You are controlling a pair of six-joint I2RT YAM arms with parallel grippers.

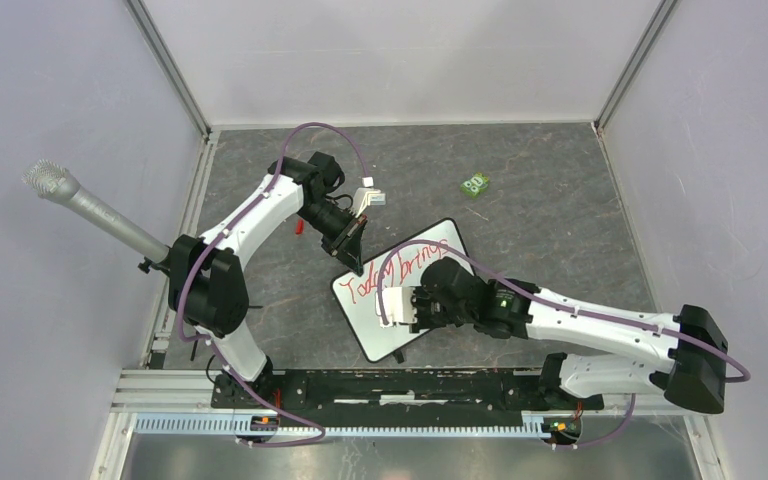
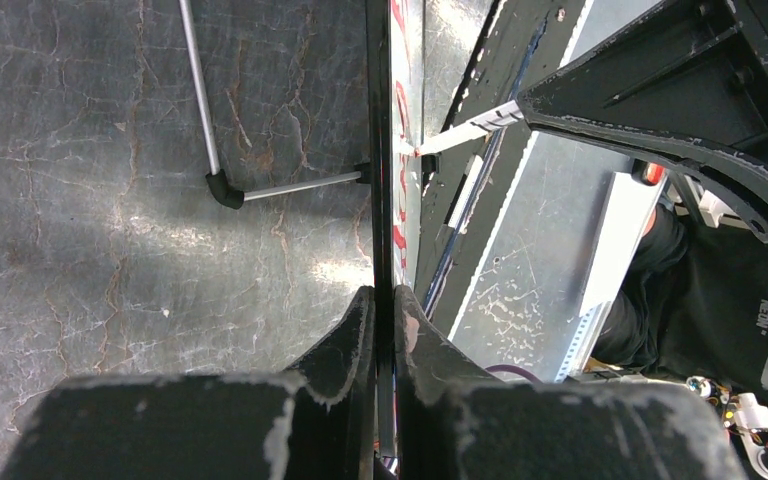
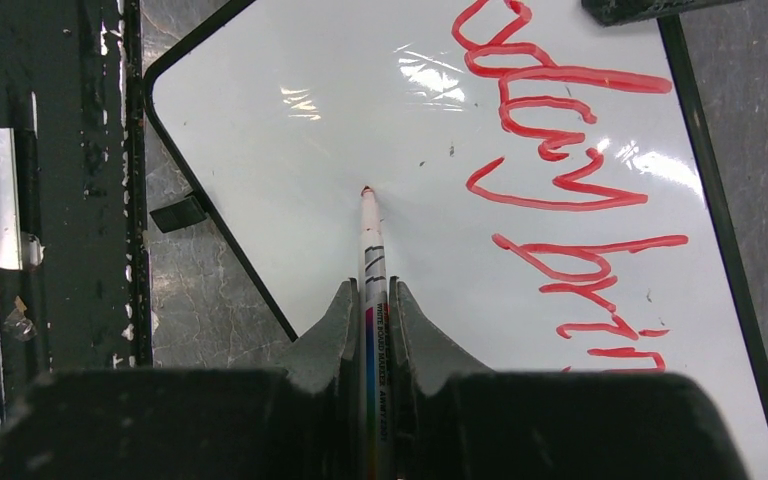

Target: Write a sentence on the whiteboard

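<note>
The whiteboard [image 1: 368,325] lies slanted at the table's middle, propped on a wire stand [image 2: 260,188]. My left gripper [image 1: 348,250] is shut on its far left rim; the left wrist view [image 2: 385,300] shows the board [image 2: 381,150] edge-on between the fingers. The sentence [image 1: 405,268] reads "Today brings" in red, in one slanted line [image 3: 560,150]. My right gripper [image 1: 396,306] is shut on a red-and-white marker [image 3: 370,240], pinched between the fingers [image 3: 368,295]. The marker's red tip rests on bare white board [image 3: 290,150], below the writing.
A small green object [image 1: 476,184] lies at the back right. A small red piece [image 1: 299,227] lies left of the board. A grey microphone [image 1: 80,205] pokes in from the left wall. A black rail [image 1: 400,385] runs along the near edge.
</note>
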